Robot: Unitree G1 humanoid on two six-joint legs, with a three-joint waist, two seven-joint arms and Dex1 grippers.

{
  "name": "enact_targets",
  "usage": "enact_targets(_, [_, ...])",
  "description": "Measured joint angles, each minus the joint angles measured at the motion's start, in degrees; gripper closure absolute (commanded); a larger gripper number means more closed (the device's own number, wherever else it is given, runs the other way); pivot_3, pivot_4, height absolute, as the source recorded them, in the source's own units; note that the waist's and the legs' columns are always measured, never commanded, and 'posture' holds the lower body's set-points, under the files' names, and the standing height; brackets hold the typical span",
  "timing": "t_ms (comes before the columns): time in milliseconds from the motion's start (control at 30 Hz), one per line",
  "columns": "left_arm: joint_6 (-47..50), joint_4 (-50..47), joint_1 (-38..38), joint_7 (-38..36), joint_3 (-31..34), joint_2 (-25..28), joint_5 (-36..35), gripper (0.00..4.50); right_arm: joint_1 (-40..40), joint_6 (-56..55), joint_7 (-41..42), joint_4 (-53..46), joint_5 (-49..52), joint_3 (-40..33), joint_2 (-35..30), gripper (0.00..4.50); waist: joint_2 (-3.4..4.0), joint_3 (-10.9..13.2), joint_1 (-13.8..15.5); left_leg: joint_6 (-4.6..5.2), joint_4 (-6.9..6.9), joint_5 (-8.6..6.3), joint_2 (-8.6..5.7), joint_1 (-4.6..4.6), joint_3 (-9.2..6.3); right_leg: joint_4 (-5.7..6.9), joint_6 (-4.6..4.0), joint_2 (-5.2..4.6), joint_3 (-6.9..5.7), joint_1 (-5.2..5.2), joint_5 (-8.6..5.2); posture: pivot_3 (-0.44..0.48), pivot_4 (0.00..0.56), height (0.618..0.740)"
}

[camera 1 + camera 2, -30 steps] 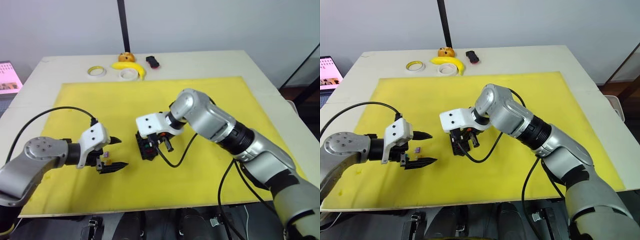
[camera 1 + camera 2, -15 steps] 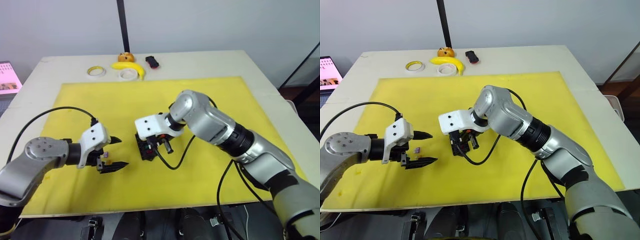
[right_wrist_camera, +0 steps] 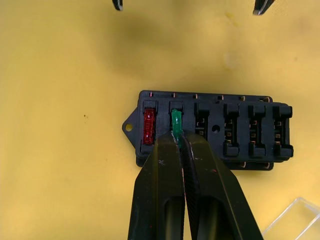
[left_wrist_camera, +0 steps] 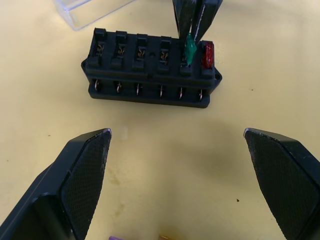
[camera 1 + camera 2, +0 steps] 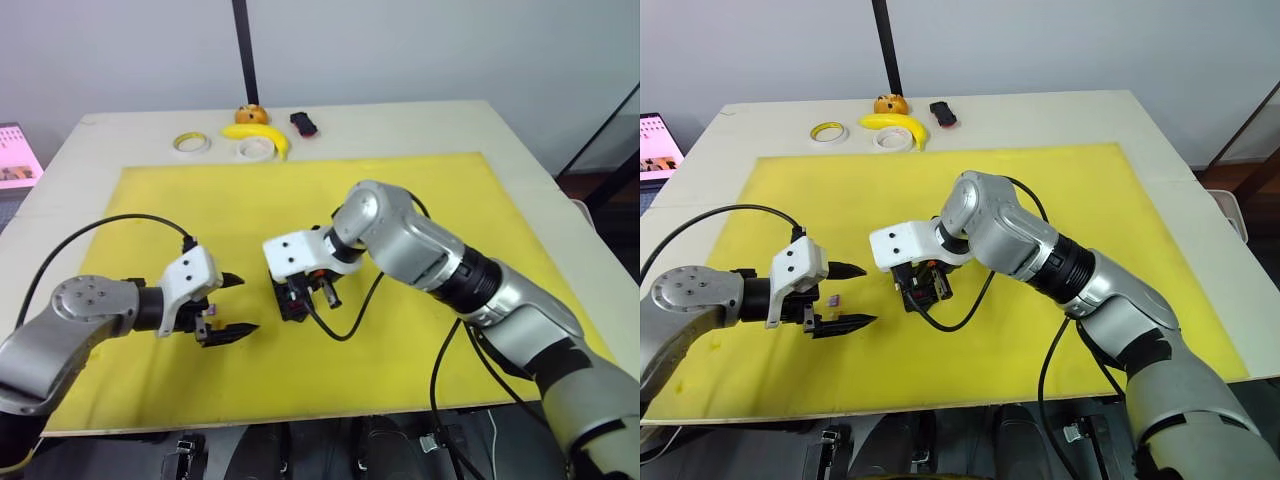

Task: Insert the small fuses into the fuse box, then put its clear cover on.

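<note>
Over the middle of the yellow mat (image 5: 400,180) the right gripper (image 3: 180,139) stood above the fuse box (image 3: 215,130), its two fingers pinched shut on the green fuse (image 3: 176,121). That fuse sat in the second slot from one end of the box, right beside the red fuse (image 3: 149,126) already seated in the end slot; the other four slots in that row were bare. The clear cover (image 4: 87,9) lay on the mat just beyond the box. The left gripper (image 5: 233,305) hung low over the mat, near the box on the robot's left, fingers spread wide with nothing between them. A purple fuse (image 5: 210,315) lay beside its fingers. Two tape rolls (image 5: 258,148) and a banana (image 5: 262,134) rested at the table's far edge.
</note>
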Motion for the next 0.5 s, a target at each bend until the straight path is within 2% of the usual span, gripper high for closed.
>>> enact_targets(500, [0.0, -0.5, 1.1, 1.0, 0.0, -0.2, 0.0, 0.04, -0.3, -0.4, 0.4, 0.8, -0.5, 0.2, 0.1, 4.50, 0.00, 0.0, 0.0, -0.01, 0.00, 0.00, 0.01, 0.01, -0.01, 0.01, 0.00, 0.01, 0.00, 0.00, 0.00, 0.000, 0.150, 0.740])
